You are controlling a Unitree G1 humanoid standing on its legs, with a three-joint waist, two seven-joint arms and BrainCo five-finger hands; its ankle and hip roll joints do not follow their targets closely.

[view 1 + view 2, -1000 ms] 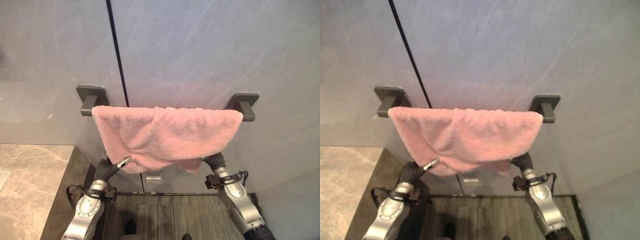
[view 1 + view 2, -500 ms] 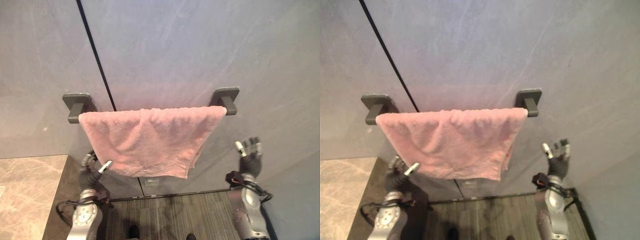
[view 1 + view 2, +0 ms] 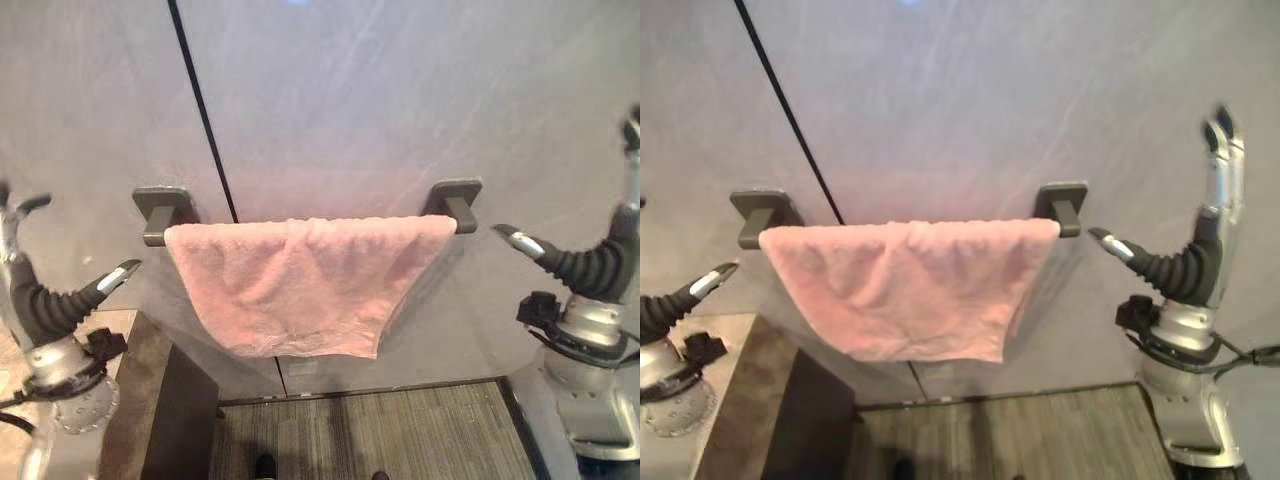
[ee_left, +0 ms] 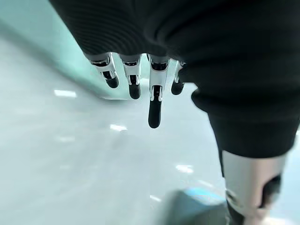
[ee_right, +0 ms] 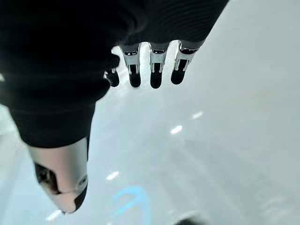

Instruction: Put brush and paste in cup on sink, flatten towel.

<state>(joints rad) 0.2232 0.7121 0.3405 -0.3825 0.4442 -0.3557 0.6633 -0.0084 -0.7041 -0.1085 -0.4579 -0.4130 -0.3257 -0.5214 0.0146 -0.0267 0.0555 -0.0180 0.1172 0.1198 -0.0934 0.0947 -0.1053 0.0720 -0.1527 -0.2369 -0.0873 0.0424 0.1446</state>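
A pink towel (image 3: 300, 283) hangs over a dark grey rail (image 3: 452, 210) on the grey wall, spread from one bracket to the other, its lower edge uneven and longer at the right. My left hand (image 3: 45, 300) is raised at the far left, level with the towel and apart from it, fingers straight and empty. At the far right my right hand (image 3: 1192, 262) is held up with straight fingers, thumb pointing toward the towel's right end, holding nothing. Both wrist views show straight fingers (image 4: 154, 105) (image 5: 155, 72) against bare wall or ceiling.
A marble counter with a dark side panel (image 3: 160, 400) stands at the lower left under the rail's left bracket (image 3: 160, 205). A dark vertical seam (image 3: 205, 120) runs down the wall. Striped grey flooring (image 3: 370, 440) lies below the towel.
Both hands have risen from below the towel to its sides, well apart from it. The towel hangs as it did half a second ago, hanging more freely than a second ago.
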